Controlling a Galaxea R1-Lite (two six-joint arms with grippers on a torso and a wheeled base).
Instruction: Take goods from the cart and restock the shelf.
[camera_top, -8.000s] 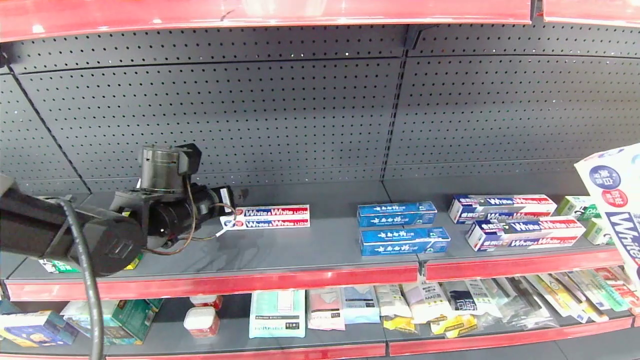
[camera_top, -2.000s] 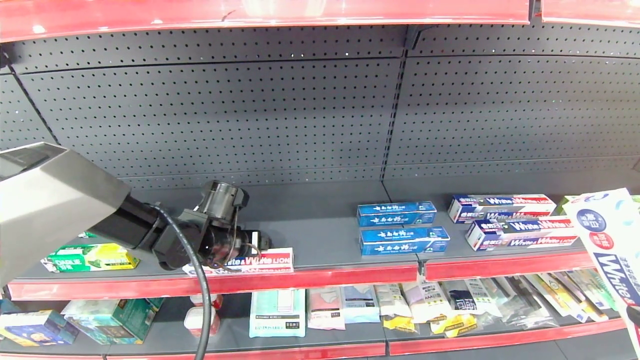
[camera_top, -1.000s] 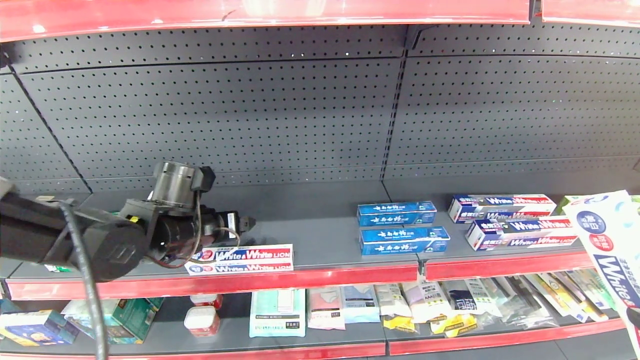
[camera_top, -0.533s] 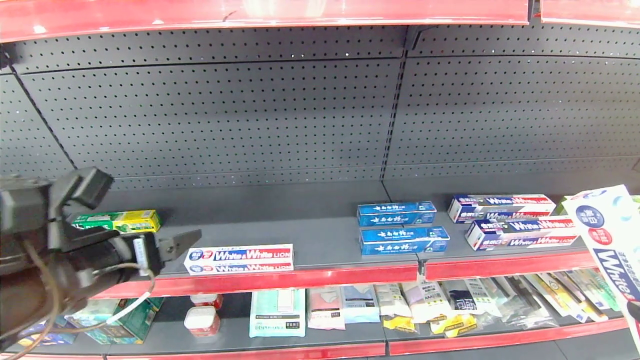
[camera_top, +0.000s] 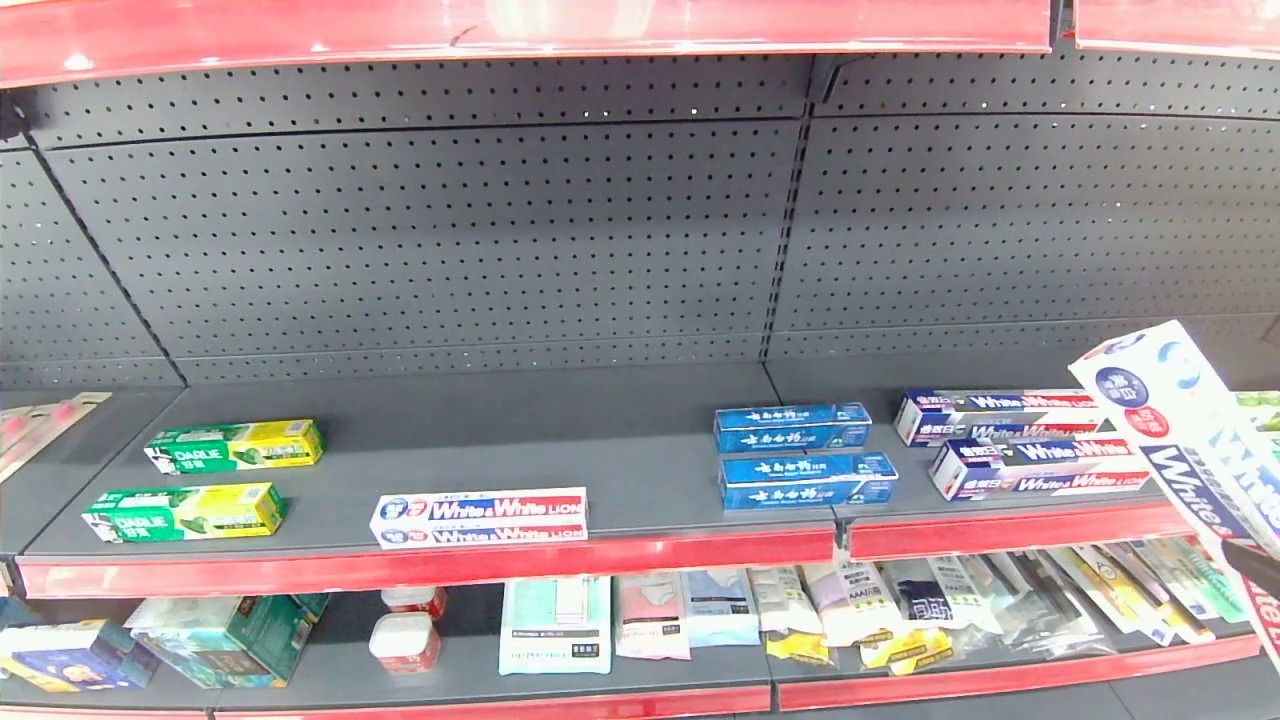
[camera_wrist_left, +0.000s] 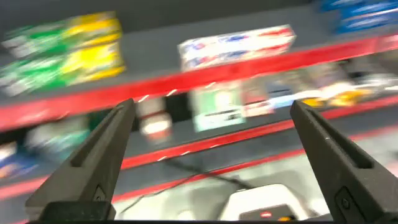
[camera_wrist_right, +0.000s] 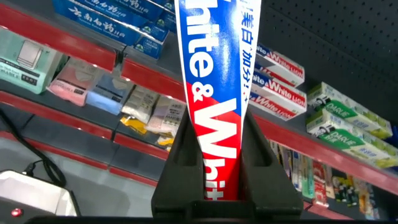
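Right wrist view: a long, glossy cardboard toothpaste box (camera_wrist_right: 217, 81), white, blue and red, is clamped between the closed fingers of the right pincer (camera_wrist_right: 219, 155).
Left wrist view: the left pincer (camera_wrist_left: 211, 162) is spread wide with nothing gripped; a shelved box (camera_wrist_left: 236, 45) is seen beyond its tips.
Head view: the toothpaste box (camera_top: 1185, 440) is raised higher than half a second ago; the left pincer is withdrawn from the shelf (camera_top: 500, 440).

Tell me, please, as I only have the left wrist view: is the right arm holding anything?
Observer: Yes, the right gripper is shut on a long white, blue and red toothpaste box, gripped near one end.
Operator: Is the same product already stocked?
Observer: Two matching boxes lie flat on the right section of the shelf, one behind the other.
Operator: What lies beyond them?
Observer: Green boxes, farther to the right on that shelf.
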